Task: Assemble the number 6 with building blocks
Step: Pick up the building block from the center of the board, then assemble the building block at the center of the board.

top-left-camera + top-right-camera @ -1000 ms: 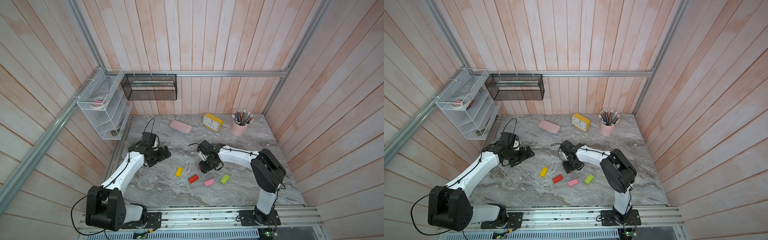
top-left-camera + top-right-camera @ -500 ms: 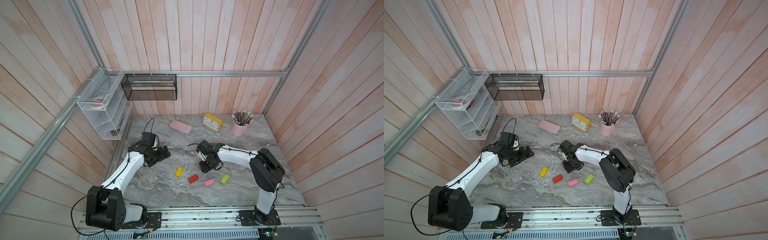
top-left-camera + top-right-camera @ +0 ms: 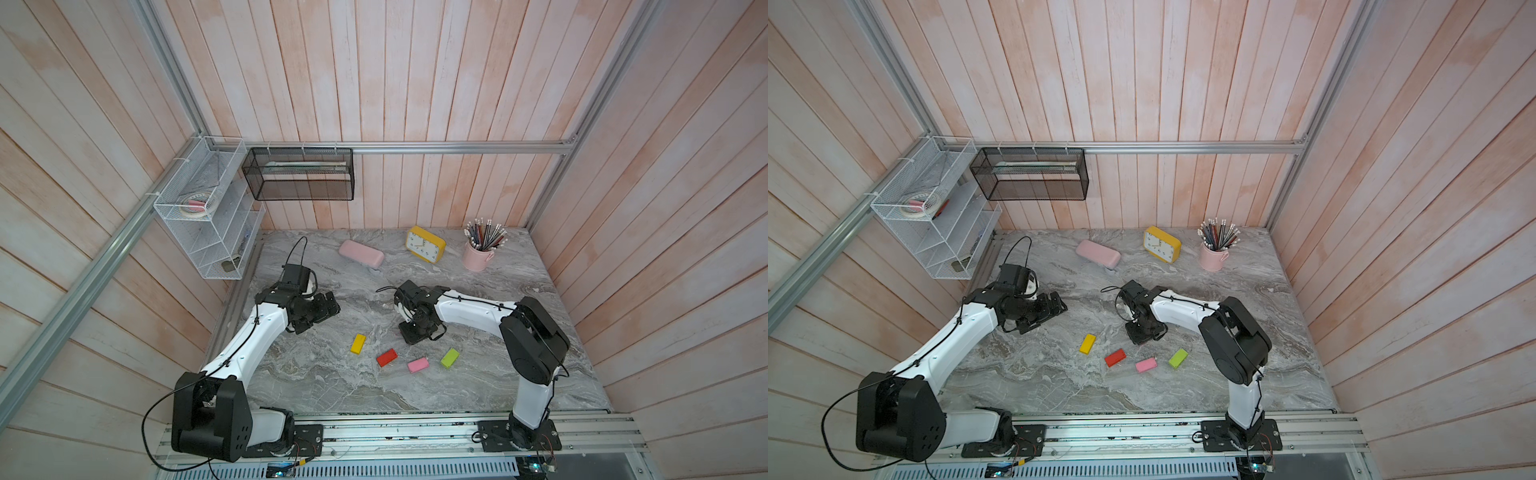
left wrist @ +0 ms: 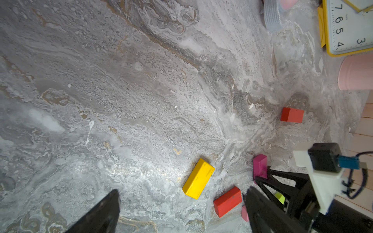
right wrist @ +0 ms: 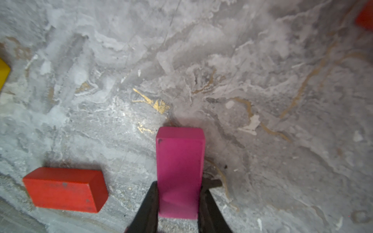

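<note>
With the right gripper clamped on one end of the magenta brick, which sits just beside the red brick without touching it, the end-only grip may let the brick pivot and strike that neighbour.

Bare marble tabletop wide open toward the front rail, narrow gaps between yellow block, red block, light pink block and lime green block, right gripper low around the magenta block just behind them, pink case, clock, pencil cup lining the back.
</note>
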You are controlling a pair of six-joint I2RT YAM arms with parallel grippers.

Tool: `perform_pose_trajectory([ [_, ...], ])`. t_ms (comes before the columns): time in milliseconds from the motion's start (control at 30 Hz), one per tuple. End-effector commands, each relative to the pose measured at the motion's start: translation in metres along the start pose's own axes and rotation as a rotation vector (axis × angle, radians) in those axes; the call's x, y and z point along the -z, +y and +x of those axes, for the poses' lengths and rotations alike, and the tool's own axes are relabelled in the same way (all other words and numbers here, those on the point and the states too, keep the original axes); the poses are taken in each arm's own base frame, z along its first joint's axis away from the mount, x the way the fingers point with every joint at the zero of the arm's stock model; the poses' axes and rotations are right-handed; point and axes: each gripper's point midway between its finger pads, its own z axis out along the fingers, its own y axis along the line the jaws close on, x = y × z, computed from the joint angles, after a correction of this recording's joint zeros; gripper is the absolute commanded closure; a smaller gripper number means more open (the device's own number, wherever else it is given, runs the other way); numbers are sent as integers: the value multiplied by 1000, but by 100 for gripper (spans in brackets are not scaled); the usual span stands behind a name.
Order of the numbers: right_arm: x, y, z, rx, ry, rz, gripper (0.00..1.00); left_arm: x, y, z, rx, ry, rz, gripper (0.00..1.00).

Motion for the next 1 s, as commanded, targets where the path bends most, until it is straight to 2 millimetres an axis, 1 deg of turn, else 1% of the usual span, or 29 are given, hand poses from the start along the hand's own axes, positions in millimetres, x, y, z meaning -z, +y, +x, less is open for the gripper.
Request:
perform_pose_trajectory([
  [0, 16, -2, -23, -71, -45, 36, 76, 1, 1, -4, -23, -12, 0, 2],
  [133, 28, -2, -50, -145, -75, 52, 76, 1, -1, -7, -27, -12, 4, 2],
  [233, 28, -4, -63, -192, -75, 62, 74, 2, -3, -10, -33, -15, 10, 2],
  [300, 24, -9, -67, -211, -64, 88, 74, 2, -3, -12, -35, -16, 9, 2],
  [400, 18, -16, -69, -240, -45, 103, 74, 2, -4, -15, -35, -17, 11, 2],
  [533, 16, -23, -69, -281, -43, 104, 74, 1, -7, -19, -33, -20, 16, 2],
  [733, 11, -34, -65, -306, -33, 118, 74, 0, -9, -23, -29, -23, 24, 2],
  [967, 1, -47, -59, -321, -11, 134, 74, -2, -8, -22, -22, -19, 21, 2],
])
